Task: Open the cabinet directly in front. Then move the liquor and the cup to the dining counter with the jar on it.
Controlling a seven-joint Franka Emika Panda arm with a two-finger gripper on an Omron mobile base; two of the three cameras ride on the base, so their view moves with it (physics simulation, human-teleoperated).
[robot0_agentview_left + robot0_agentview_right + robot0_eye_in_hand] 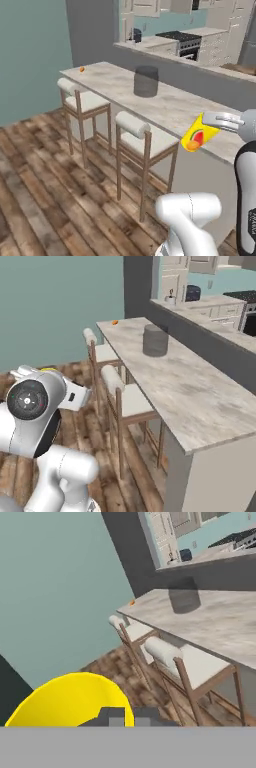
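Claw (pixel 212 120) clamped shut on tilted yellow cup (pixel 198 134), beside dining counter (pixel 170 107)

In the left base view the white arm rises from the base at 5 o'clock, its rounded elbow low in the frame, and a dark-jointed forearm climbs the right edge. The wrist turns toward 9 o'clock, carrying the gripper (pixel 212 120) level. Its jaws are closed on the rim of the cup (pixel 197 135), which hangs tilted toward 7 o'clock. In the right base view the shoulder and a round joint cap sit at 8 o'clock.
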